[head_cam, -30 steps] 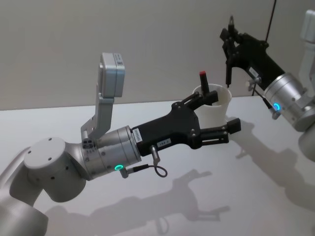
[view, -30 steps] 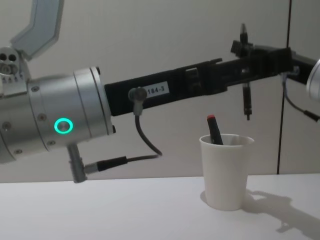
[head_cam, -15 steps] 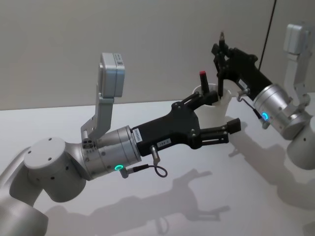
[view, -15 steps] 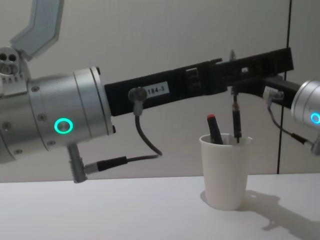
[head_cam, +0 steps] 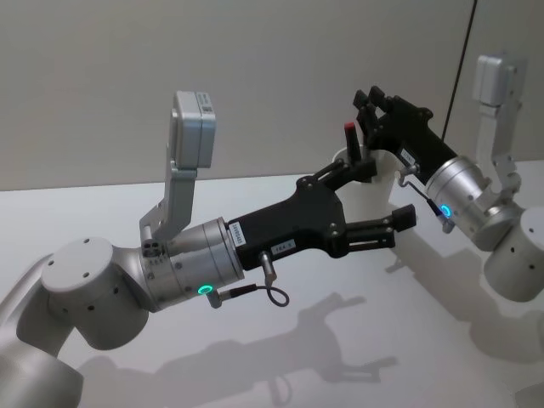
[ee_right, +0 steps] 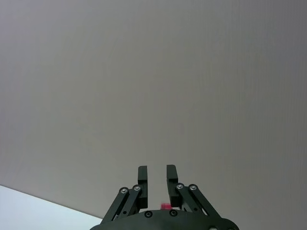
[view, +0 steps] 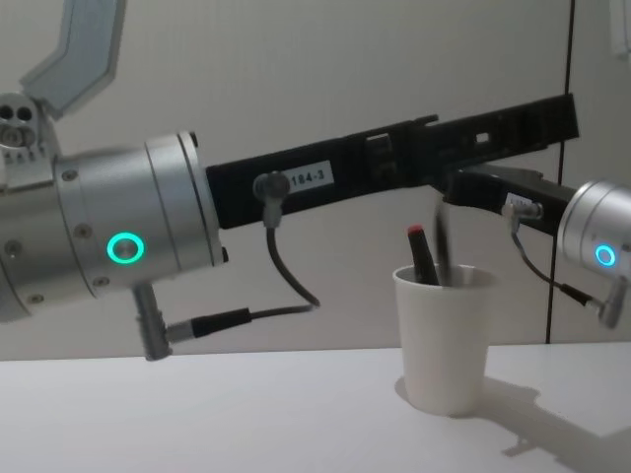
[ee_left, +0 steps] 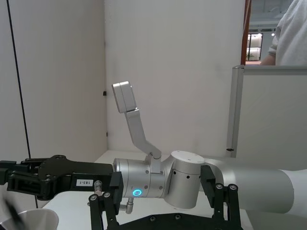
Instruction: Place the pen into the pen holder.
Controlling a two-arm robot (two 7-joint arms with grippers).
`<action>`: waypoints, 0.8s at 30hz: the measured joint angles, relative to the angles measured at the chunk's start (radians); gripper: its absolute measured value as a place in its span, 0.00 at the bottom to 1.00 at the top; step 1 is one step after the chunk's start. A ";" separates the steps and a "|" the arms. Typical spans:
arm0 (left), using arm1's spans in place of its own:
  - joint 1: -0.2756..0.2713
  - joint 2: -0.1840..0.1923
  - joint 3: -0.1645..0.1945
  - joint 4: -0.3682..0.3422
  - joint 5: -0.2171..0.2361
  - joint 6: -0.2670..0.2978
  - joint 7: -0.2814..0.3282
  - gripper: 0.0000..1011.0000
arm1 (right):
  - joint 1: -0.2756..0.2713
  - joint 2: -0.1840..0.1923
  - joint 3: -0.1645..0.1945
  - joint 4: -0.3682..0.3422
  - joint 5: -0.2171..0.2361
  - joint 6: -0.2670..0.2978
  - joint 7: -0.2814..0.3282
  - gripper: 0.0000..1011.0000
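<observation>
The pen holder (view: pixel 444 340), a white paper cup, stands on the white table (view: pixel 197 414). A red-capped pen (view: pixel 422 254) leans inside it, and a black pen (view: pixel 443 241) is dropping tilted beside that one, its lower end in the cup. My right gripper (view: pixel 449 187) hovers just above the rim, open, and its fingers (ee_right: pixel 143 179) have nothing between them. In the head view the right gripper (head_cam: pixel 368 104) is over the pen holder (head_cam: pixel 367 185). My left gripper (head_cam: pixel 378 198) is held open in the air, higher than the cup and nearer to me.
My left arm (view: pixel 118 246) stretches wide across the chest view above the table. A plain grey wall stands close behind the cup. In the left wrist view, a grey partition (ee_left: pixel 268 110) stands behind the robot with a person (ee_left: pixel 290 33) beyond it.
My right gripper came down and left over the cup with the black pen, then opened. The pen is now dropping loose into the cup. The left arm has not moved.
</observation>
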 joint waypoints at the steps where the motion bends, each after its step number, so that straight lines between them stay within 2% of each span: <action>1: 0.000 0.000 0.000 0.000 0.000 0.000 0.000 0.99 | 0.000 -0.001 -0.001 0.002 0.000 0.000 -0.001 0.26; 6: 0.000 0.000 0.000 0.000 0.000 0.000 0.000 0.99 | -0.001 -0.002 -0.003 0.005 -0.002 0.000 -0.002 0.36; 8: 0.000 0.000 0.000 0.000 0.000 0.000 0.000 0.99 | -0.001 -0.003 -0.004 0.006 -0.002 0.000 -0.003 0.46; 9: 0.000 0.000 0.000 0.000 0.000 0.000 0.000 0.99 | -0.001 -0.003 -0.004 0.007 -0.002 0.000 -0.003 0.46; 10: 0.000 0.000 0.000 0.000 0.000 0.000 0.000 0.99 | -0.001 -0.004 -0.004 0.007 -0.003 0.000 -0.003 0.52; 12: 0.000 0.000 0.000 0.000 0.000 0.000 0.000 0.99 | -0.001 -0.004 -0.005 0.008 -0.003 0.000 -0.003 0.55; 13: 0.000 0.000 0.000 0.000 0.000 0.000 0.000 0.99 | -0.001 -0.004 -0.005 0.008 -0.003 0.000 -0.003 0.61; 20: 0.000 0.000 0.000 0.000 0.000 0.000 0.000 0.99 | -0.003 -0.004 -0.005 0.006 -0.003 0.000 -0.004 0.81; 24: 0.000 0.000 0.000 0.000 0.000 0.000 0.000 0.99 | -0.019 0.003 -0.003 -0.029 0.013 0.005 -0.013 0.92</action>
